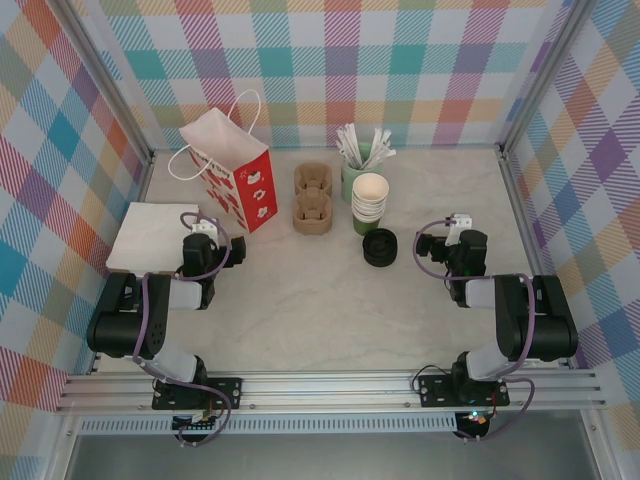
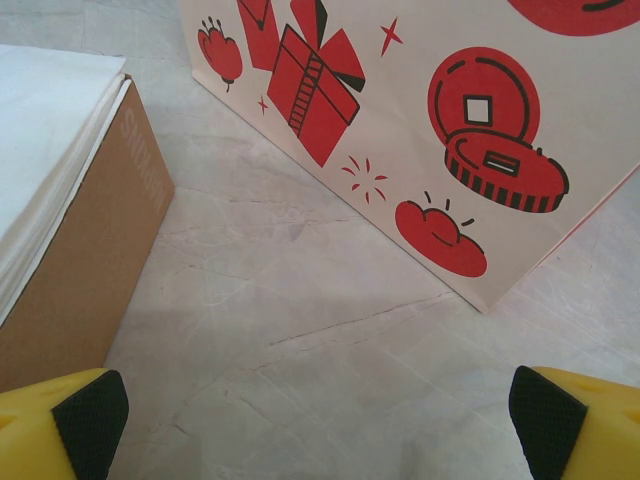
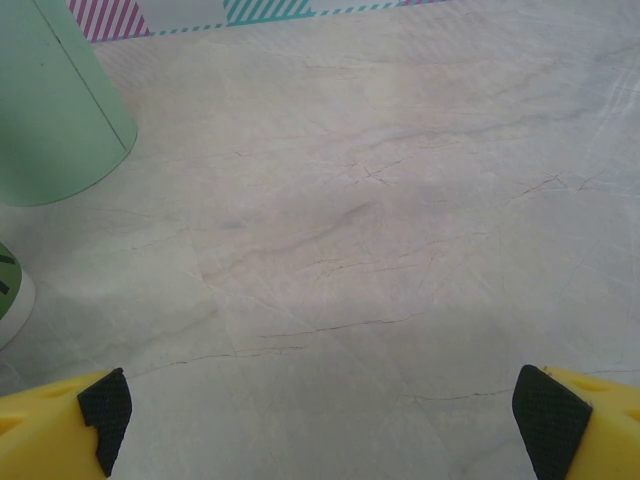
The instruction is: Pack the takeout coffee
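Sitting near the middle of the desk [image 1: 320, 310], the round black lid [image 1: 380, 247] of the takeout coffee rests just in front of a stack of green cups [image 1: 369, 203]. The top cup of that stack shows a cream-white inside. From above I cannot tell whether a cup stands under the lid. Behind the stack, touching or nearly so, is a pale green pot of white stirrers [image 1: 356, 165].

To the left of the stack stands a brown cardboard carrier with two cup wells, one behind the other. The carrier lies between the cups and a white paper bag [image 1: 232, 170] with red prints, which stands upright with its mouth open. A flat box topped with white sheets [image 1: 152, 237] lies at the desk's left edge.

The right end effector [image 3: 320, 420] is to the right of the lid, fingers spread wide over bare desk. The left end effector [image 2: 320, 425], also spread wide, points at the bag's near corner, with the box just to its left.
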Available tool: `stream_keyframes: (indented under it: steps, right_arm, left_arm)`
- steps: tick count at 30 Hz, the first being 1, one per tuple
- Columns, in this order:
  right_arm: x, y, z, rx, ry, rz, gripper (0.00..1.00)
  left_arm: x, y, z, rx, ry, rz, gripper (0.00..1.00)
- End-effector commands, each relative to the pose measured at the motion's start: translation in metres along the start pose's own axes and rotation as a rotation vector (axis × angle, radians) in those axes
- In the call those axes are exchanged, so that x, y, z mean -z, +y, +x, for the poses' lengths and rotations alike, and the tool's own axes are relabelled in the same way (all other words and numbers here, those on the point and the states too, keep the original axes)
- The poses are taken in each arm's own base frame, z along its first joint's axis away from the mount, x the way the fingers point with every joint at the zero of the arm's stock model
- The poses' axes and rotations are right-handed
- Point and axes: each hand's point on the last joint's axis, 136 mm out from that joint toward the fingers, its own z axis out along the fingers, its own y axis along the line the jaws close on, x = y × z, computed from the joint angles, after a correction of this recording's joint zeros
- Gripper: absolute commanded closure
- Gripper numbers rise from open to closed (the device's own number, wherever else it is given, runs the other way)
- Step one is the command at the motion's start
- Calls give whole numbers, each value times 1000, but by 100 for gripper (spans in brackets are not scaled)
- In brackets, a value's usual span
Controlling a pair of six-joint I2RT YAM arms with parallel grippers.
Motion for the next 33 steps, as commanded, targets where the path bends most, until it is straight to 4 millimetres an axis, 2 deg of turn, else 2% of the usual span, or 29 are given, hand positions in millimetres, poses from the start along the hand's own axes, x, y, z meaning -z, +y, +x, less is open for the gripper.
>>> stream_keyframes:
  steps: [1, 6, 11, 16, 20, 25, 30, 33]
  right_arm:
    - [-3, 1, -15, 7, -43, -9, 0]
    - [-2, -6, -19, -18, -39, 34, 0]
    - [8, -10, -31, -23, -32, 63, 0]
    - [29, -9, -40, -29, -7, 77, 0]
    - [57, -5, -50, -66, 6, 76, 0]
    - [106, 9, -61, -151, 71, 41, 0]
    - [154, 33, -79, -260, 97, -52, 0]
    - [172, 46, -90, -355, 145, -100, 0]
  left_arm:
    - [-2, -6, -16, -5, -51, 15, 0]
    - [6, -1, -23, 11, -83, -11, 0]
    - [32, 4, -43, 48, -96, -39, 0]
    - [58, -4, -52, 122, -79, 4, 0]
    - [83, -6, -61, 208, -48, 21, 0]
    - [117, -18, -74, 318, 79, 66, 0]
    - [140, -40, -69, 394, 195, 180, 0]
    - [149, -56, -63, 471, 230, 272, 0]
